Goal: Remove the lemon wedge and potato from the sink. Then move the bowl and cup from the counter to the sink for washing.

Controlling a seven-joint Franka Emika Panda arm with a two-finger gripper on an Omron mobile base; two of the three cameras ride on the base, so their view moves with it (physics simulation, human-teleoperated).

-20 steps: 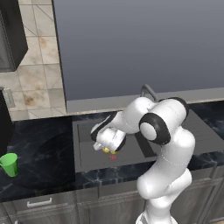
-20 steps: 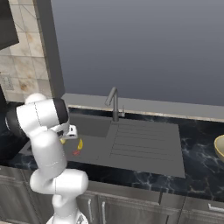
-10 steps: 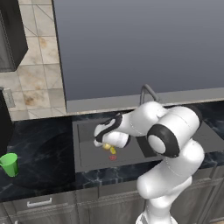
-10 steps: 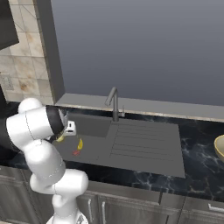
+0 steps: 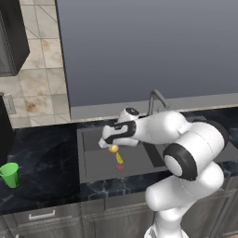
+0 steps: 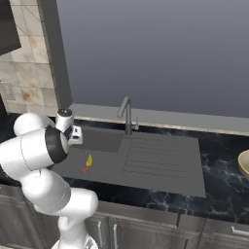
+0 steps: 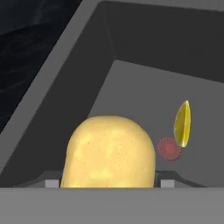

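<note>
One cup, bright green, is standing upright on the dark counter at the far left of the left base view, well apart from the sink. Its mouth is facing up, and no writing is showing on it.

Next to the right, one sink is lying recessed in that counter, with one faucet rising behind it and a ribbed drainboard stretching off to its right.

One gripper is hanging over the left part of the basin, and one potato is sitting between its fingers, raised clear of the basin floor. In the hand view the potato is standing on end, its rounded top pointing away from the hand, and the two fingers are pressing against its sides, so they are spread to its width and clamped on it.

One lemon wedge is lying on the basin floor just below and beyond the potato. Its long axis is running front to back along the basin, one pointed end toward the back wall. In the hand view the wedge is touching or just overlapping one small red drain; I cannot tell which.

At the far right of the right base view, one tan bowl is resting on the counter, cut off by the picture's edge, well apart from the sink.

No brand, label or lettering is readable anywhere.
</note>
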